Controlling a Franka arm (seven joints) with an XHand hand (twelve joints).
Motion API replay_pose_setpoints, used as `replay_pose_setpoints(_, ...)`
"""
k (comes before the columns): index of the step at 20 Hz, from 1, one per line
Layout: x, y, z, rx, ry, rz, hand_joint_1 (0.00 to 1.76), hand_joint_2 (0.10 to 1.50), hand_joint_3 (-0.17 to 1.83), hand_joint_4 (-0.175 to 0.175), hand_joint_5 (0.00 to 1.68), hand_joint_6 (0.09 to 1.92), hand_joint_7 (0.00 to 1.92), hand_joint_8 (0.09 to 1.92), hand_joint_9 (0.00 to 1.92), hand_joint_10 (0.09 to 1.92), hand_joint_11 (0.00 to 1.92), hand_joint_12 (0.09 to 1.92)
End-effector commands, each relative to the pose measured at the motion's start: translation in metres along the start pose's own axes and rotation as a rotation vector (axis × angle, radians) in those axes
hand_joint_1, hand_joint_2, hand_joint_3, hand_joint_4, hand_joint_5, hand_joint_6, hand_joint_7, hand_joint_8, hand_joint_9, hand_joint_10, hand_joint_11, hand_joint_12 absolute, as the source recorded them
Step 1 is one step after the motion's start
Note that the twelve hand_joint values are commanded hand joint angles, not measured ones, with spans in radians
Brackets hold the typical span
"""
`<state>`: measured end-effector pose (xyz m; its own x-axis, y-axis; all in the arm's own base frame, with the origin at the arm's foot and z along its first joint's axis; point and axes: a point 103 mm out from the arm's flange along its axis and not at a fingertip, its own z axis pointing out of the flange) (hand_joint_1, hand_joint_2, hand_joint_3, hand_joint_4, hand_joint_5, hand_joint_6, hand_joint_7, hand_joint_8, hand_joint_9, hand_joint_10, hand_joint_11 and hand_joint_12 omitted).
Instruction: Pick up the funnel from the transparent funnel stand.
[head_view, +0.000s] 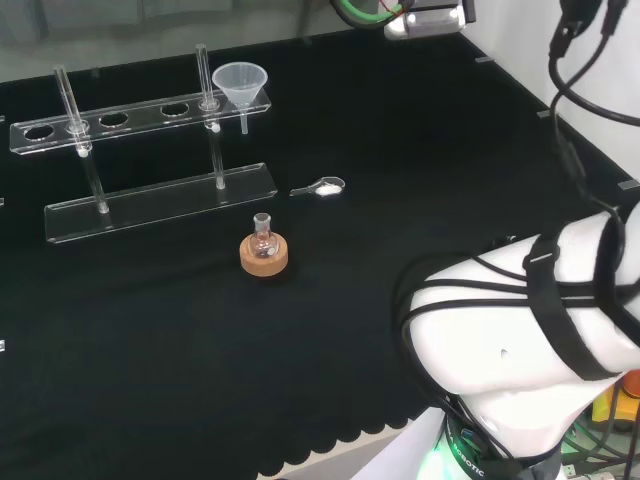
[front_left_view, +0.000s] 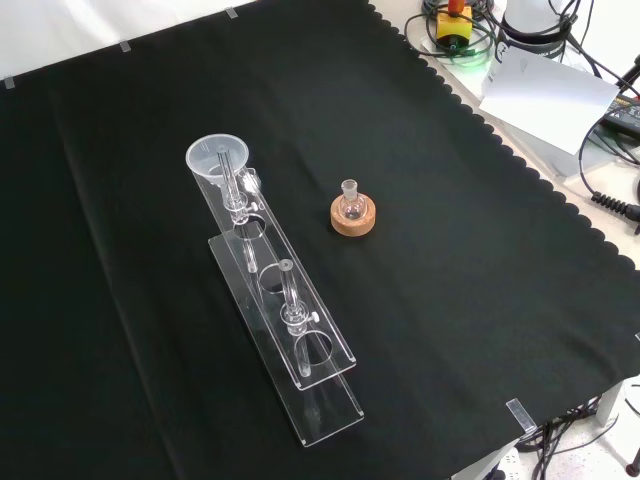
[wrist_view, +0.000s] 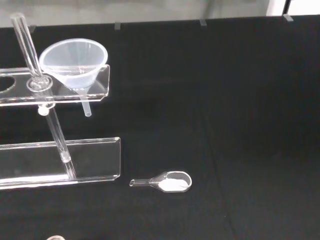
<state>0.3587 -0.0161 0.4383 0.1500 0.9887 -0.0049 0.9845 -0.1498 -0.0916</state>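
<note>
A clear plastic funnel (head_view: 241, 85) sits in the end hole of the transparent stand's upper shelf (head_view: 120, 122), at the shelf's right end in the head view. Its stem hangs below the shelf. Two upright clear rods carry the shelf above the stand's base plate (head_view: 160, 203). In the front view the funnel (front_left_view: 217, 158) is at the far end of the stand (front_left_view: 310, 365). The wrist view looks at the funnel (wrist_view: 75, 62) and the shelf's end (wrist_view: 100, 89) from a distance, with open cloth in between.
A small round flask on a cork ring (head_view: 264, 252) stands in front of the stand in the head view, and to its right in the front view (front_left_view: 352, 213). A clear scoop with white powder (head_view: 322, 187) lies beside the base plate (wrist_view: 167, 182). The arm's white link (head_view: 520, 330) is at the near right.
</note>
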Motion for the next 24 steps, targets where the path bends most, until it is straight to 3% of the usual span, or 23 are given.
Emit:
replay_pose_setpoints(1,0.003,0.068,0.014,0.023,0.006,-0.017,0.0,1.21,0.35,-0.002,0.28,0.09,0.03,0.51,0.17,0.63,0.0,1.35)
replay_pose_setpoints(7,0.016,0.114,0.031,0.068,-0.013,-0.054,0.0,1.19,0.33,-0.009,0.27,0.09,0.03,0.51,0.17,0.63,0.0,1.35)
replay_pose_setpoints(16,0.044,0.16,0.073,0.148,-0.041,-0.111,0.02,1.17,0.31,-0.014,0.26,0.09,0.02,0.51,0.16,0.63,0.0,1.34)
replay_pose_setpoints(20,0.057,0.176,0.085,0.187,-0.044,-0.139,0.13,1.1,0.27,-0.016,0.24,0.09,0.03,0.52,0.16,0.65,0.0,1.34)
replay_pose_setpoints(24,0.069,0.187,0.095,0.246,-0.069,-0.161,0.35,0.97,0.21,-0.024,0.22,0.09,0.04,0.57,0.18,0.7,0.0,1.41)
